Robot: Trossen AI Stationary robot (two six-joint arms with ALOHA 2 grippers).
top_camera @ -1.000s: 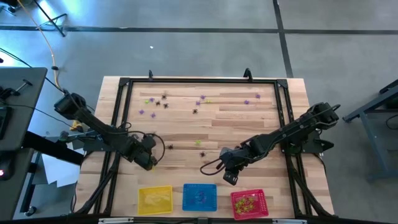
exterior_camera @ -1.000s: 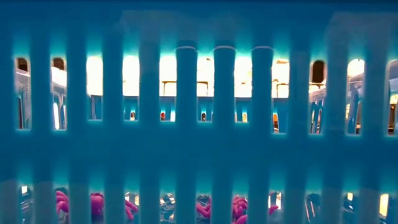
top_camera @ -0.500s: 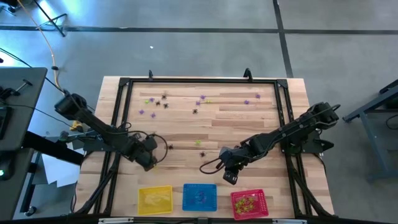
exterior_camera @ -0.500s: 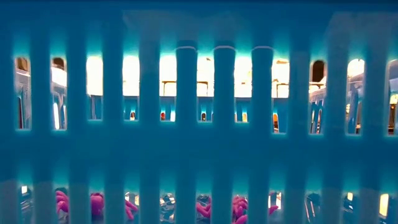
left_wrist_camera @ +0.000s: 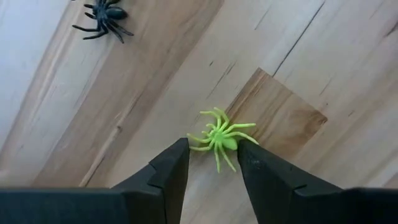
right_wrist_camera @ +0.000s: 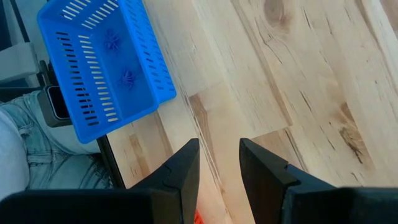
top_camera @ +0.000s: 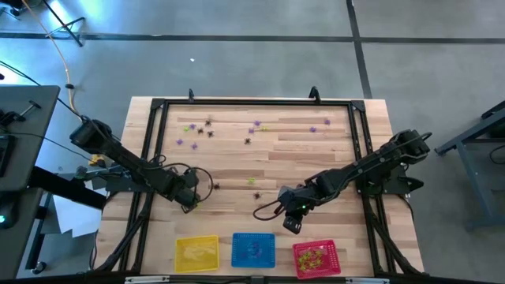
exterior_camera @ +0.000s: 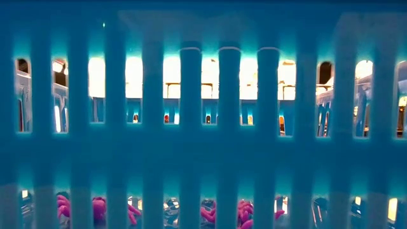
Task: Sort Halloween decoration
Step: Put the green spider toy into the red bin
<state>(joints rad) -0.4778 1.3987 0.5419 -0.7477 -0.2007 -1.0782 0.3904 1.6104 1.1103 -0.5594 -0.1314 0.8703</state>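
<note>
High view: the left gripper (top_camera: 192,202) sits low over the wooden table (top_camera: 316,158) in the lower left of the frame, just above the yellow basket (top_camera: 196,253). Compared with a second ago it has sunk slightly toward the table, closing in on its target rather than carrying anything off. The right gripper (top_camera: 290,222) hangs in the lower middle, between the blue basket (top_camera: 253,249) and the red basket (top_camera: 316,258), and has not shifted. Most of the Halloween decoration (top_camera: 247,141) is scattered across the upper part of the table, well apart from both arms, so a good deal of sorting appears left to do

Low view: the blue basket's wall fills the frame, and purple trinkets (exterior_camera: 95,208) show through the slots along the bottom edge. Nothing here has changed

Left wrist view: a yellow-green spider (left_wrist_camera: 219,138) lies flat on the wood at centre frame, right at the tips of the two dark fingers (left_wrist_camera: 173,163). The jaws stand a little apart, one on each side of the spider, with nothing pinched yet. A black spider (left_wrist_camera: 103,17) lies in the upper left, apart from it. The small advance suggests a pick is about to begin

Right wrist view: the right gripper's jaws are parted and empty over bare wood, with the blue basket in the upper left and a sliver of red at the bottom edge
</note>
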